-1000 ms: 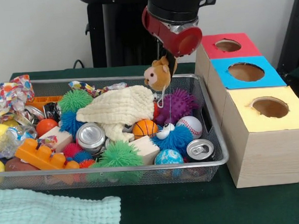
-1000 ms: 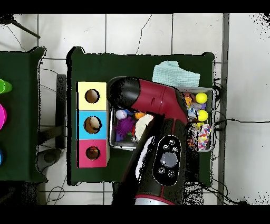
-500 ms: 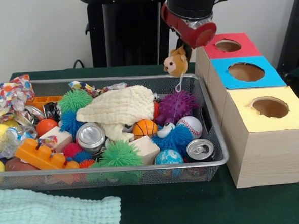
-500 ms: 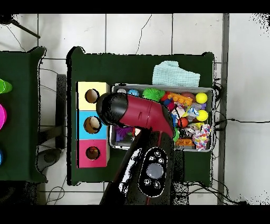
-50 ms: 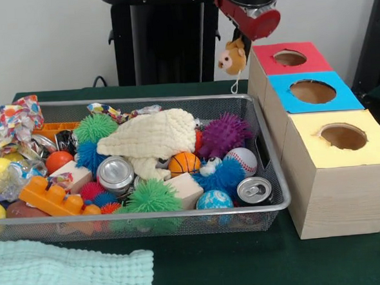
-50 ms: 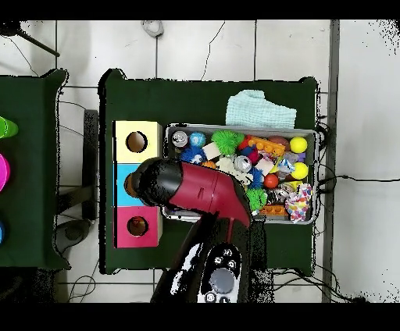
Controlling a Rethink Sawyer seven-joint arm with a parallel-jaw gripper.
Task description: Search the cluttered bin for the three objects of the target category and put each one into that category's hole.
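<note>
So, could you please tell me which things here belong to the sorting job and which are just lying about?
In the job: pincer, plush toy it holds, wire bin, red-topped box, blue-topped box, yellow-topped box.

Lying about: pale green cloth in front of the bin.

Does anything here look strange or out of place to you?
A small tan plush animal dangles from the red and black gripper, above the bin's far right corner beside the red-topped box, with a thin string hanging beneath it.
</note>
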